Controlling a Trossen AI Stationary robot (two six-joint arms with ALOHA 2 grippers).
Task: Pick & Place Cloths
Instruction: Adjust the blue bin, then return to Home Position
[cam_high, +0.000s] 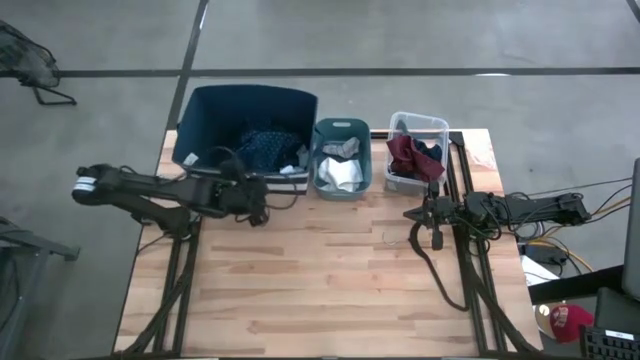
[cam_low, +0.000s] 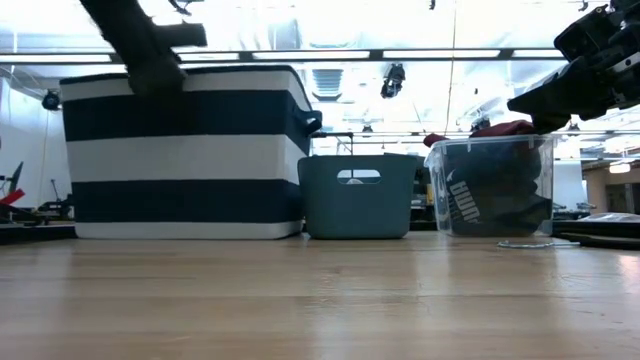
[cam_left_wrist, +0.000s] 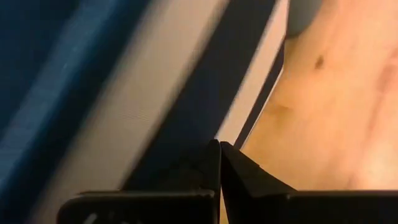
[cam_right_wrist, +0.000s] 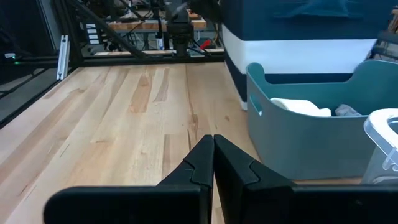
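Three bins stand in a row at the table's far edge. The big navy-and-white striped bin (cam_high: 200, 100) holds a dark patterned cloth (cam_high: 262, 145). White and grey cloths (cam_high: 340, 172) lie in the teal bin (cam_high: 318, 150). Maroon and navy cloths (cam_high: 405, 155) fill the clear bin (cam_high: 395, 125). My left gripper (cam_high: 260, 212) is shut and holds nothing. It sits just in front of the striped bin's near wall (cam_left_wrist: 143, 93), above the wood. My right gripper (cam_high: 408, 213) is shut and holds nothing, in front of the clear bin.
The bins' walls stand right behind both grippers; the teal bin (cam_right_wrist: 298, 137) is close beside my right gripper (cam_right_wrist: 213, 146). The bare wooden table top (cam_high: 320, 280) stretches from the grippers to the near edge. Cables run off the table's right side (cam_high: 540, 235).
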